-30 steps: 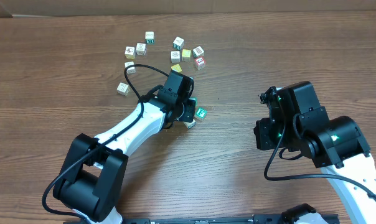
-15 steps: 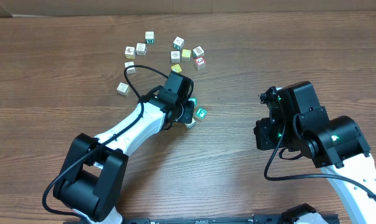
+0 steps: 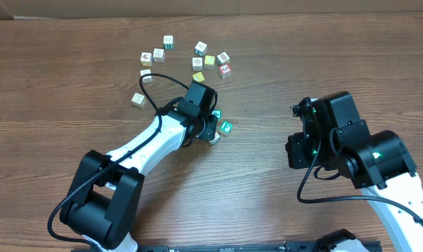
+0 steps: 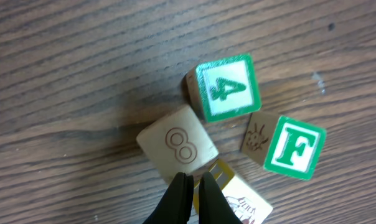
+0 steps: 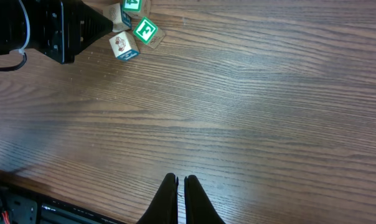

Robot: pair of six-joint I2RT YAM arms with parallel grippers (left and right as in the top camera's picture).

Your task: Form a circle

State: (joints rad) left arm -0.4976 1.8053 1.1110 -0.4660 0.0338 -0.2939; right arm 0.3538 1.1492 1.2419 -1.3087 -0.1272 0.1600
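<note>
Over the circle [image 4: 256, 138], left hand [image 4: 192, 180] slightly shifted.

Bright, even light from above. Soft shadows left of cubes [image 4: 227, 87] above left fingers [image 4: 175, 202]; fingers themselves dark, blurred. Table [image 5: 269, 124] beyond right fingers [image 5: 167, 200] sharp, dim far left of them.

Robotics lab bench: left arm [image 3: 152, 143] and right arm [image 3: 369, 157] at a wood-grain table [image 3: 50, 105].

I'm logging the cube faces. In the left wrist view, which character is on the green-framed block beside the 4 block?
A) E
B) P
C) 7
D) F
D: the green-framed block lying beside the 4 block bears a green F.
</note>
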